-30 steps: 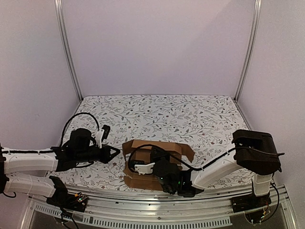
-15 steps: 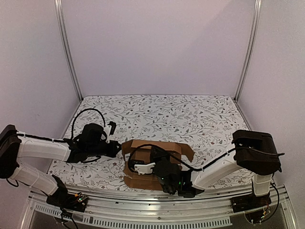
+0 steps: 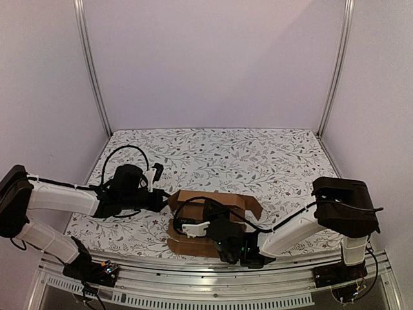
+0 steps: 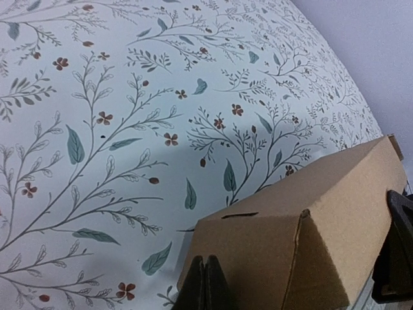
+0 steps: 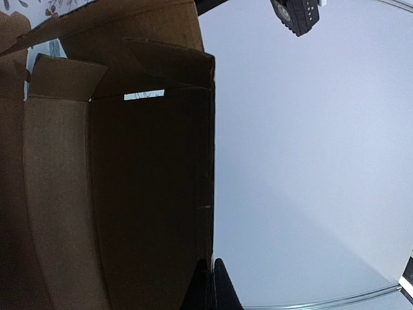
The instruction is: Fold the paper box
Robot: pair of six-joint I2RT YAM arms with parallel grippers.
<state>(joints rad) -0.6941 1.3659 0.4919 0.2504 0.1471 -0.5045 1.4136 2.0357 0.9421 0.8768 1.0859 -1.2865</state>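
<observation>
We note: brown cardboard paper box [image 3: 193,197], long axis L-R. Left gripper [image 4: 205,283] nearer, at box's left end, fingers pressed together. Right gripper [image 5: 210,284] inside box, likewise closed.

From the top camera I see a table cloth [image 3: 258,155] with a print of grey-green twigs, leaves and small red-brown flowers. A plain pale wall [image 3: 213,64] closes the scene at 12 o'clock. At the far corners two metal posts rise, the left post [image 3: 93,71] at 10 o'clock and the right post [image 3: 337,64] at 2 o'clock. A slotted metal rail [image 3: 213,284] runs along the edge at 6 o'clock.
</observation>
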